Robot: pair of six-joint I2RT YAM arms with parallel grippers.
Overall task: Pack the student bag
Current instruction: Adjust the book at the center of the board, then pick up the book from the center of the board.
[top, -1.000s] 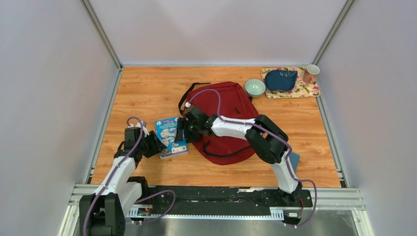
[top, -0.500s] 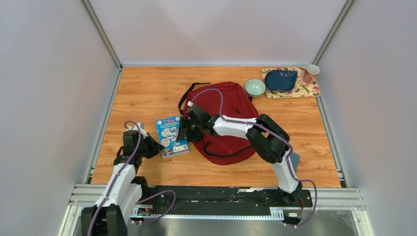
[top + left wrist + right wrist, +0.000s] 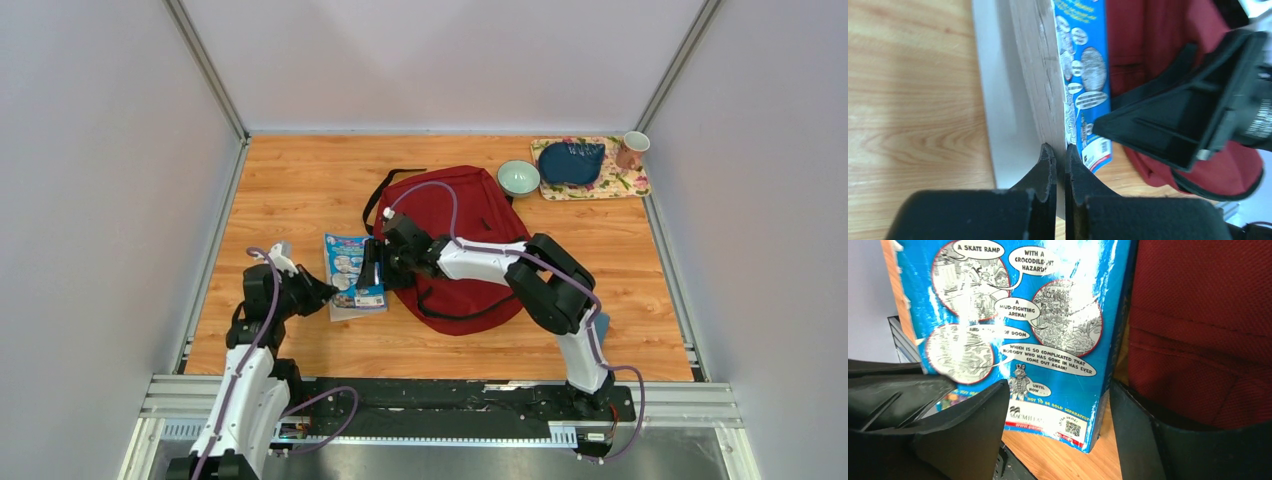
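Wood-grain bench point(image 3: 300, 190) carries everything. At its near left, the left jaws are pinched fully together on the thin outer edge of the blue book point(image 3: 352, 270). In the left wrist view they clamp what looks like the cover board, and that side of the book point(image 3: 1083, 65) is raised off the bench and tilted toward the bag. I judge the nip is meant to lever the flat book up so that it can be taken in a firmer hold or tipped across.

Just right of the book, the right jaws stand apart, one on each side of the book's near corner point(image 3: 1038, 315). They grip nothing. Whether either one touches the cover I cannot tell. They seem placed to steady or receive the book as it rises.

The student bag point(image 3: 485, 210) lies flat mid-bench, its left edge just beside the book, and the right arm reaches over it. Its red fabric point(image 3: 1208, 315) fills the right of the right wrist view. No frame shows whether a zip is open, and the book is not yet inside.

Further right, a pale bowl point(image 3: 518, 178) sits at the bag's far corner. Beyond it a floral mat point(image 3: 630, 185) bears a dark blue pouch point(image 3: 570, 160) and a mug point(image 3: 631, 150), all well apart from the work.
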